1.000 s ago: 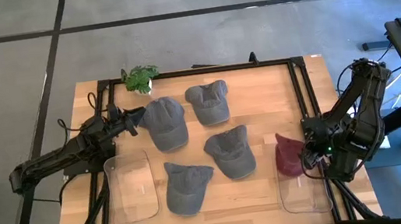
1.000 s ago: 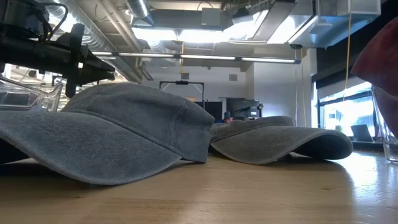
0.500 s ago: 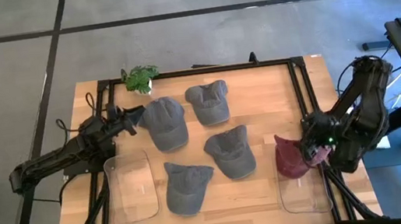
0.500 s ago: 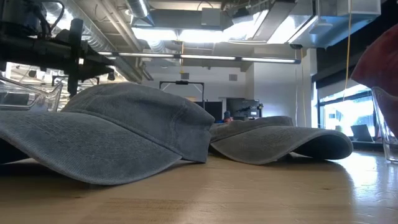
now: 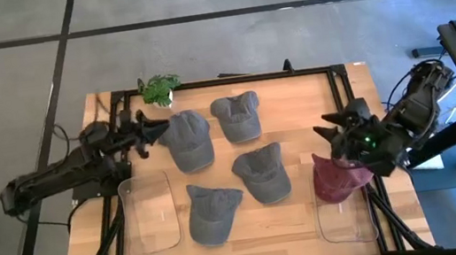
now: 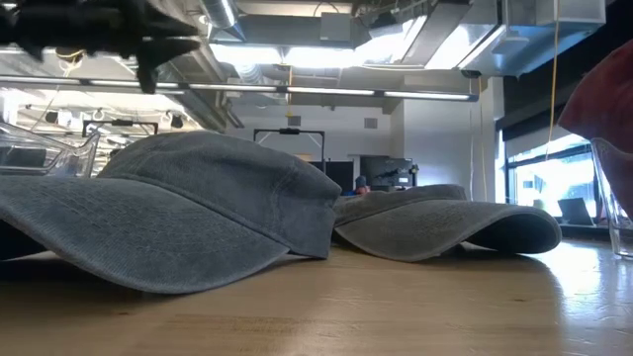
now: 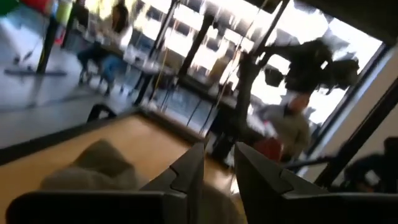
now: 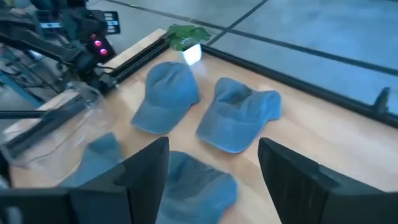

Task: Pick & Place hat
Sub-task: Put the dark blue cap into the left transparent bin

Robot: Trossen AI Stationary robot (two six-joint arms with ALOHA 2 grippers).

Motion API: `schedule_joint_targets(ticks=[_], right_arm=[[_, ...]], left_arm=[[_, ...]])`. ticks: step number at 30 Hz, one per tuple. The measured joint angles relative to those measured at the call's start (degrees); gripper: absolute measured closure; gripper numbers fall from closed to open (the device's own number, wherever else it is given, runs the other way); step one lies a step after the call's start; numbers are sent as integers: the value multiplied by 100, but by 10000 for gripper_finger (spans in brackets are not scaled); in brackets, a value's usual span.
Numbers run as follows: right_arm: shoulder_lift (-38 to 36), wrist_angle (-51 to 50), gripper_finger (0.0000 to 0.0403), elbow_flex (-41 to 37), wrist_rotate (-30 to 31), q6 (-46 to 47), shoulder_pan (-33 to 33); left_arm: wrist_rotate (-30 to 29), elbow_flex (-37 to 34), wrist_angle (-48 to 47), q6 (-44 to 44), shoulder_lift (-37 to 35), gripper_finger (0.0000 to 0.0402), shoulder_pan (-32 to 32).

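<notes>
A dark red hat (image 5: pixel 335 175) lies across the far rim of the clear bin (image 5: pixel 346 218) at the table's right; in the low view the red hat (image 6: pixel 601 89) sits above the bin wall (image 6: pixel 615 198). My right gripper (image 5: pixel 328 128) hovers open just beyond it, facing the table's left, fingers wide apart (image 8: pixel 214 163). Several grey hats rest brim-down on the wood: (image 5: pixel 187 140), (image 5: pixel 238 115), (image 5: pixel 263 173), (image 5: pixel 211 212). My left gripper (image 5: pixel 159 128) hangs open above the far-left grey hat's edge, fingers slightly apart (image 7: pixel 214 163), high above the hats in the low view (image 6: pixel 158 44).
A second clear bin (image 5: pixel 149 212) lies at the table's left near side. A small green plant (image 5: pixel 158 88) stands at the far edge. Black rails (image 5: pixel 345 102) frame the wooden top. Bare wood shows between the hats and toward the near edge.
My right gripper has risen from beside the red hat, moved toward the far edge and tipped up to face the table's left; the red hat stays on the bin. My left gripper has risen above the far-left grey hat.
</notes>
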Motion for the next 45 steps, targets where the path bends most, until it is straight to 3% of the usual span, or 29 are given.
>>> schedule_joint_targets(ticks=[4,7,12,17,24,36,42,45], right_arm=[[0,304,156,0,-91,-543,-397],[-2,489,156,0,-253,-953,-630],[0,604,156,0,-324,-1228,-938],[0,605,156,0,-326,-1243,-1198],[0,651,156,0,-744,-1512,-1622],[0,880,156,-2,-1366,-2089,-2244],[2,1256,156,-2,-1669,-2588,-2418],[2,1254,156,-2,-1714,-2605,-2447]], left_arm=[[42,1345,-2125,460,1430,315,43],[-356,2067,-3273,794,2364,315,115],[-1475,2646,-3636,1197,3494,315,453],[-1469,2806,-3626,1267,4179,315,969],[-1013,2830,-3720,963,4559,302,1391],[-1146,2834,-4241,1106,4788,182,1467],[-1428,2834,-4556,1113,4815,172,1468],[-1174,2830,-4742,968,4895,173,1548]])
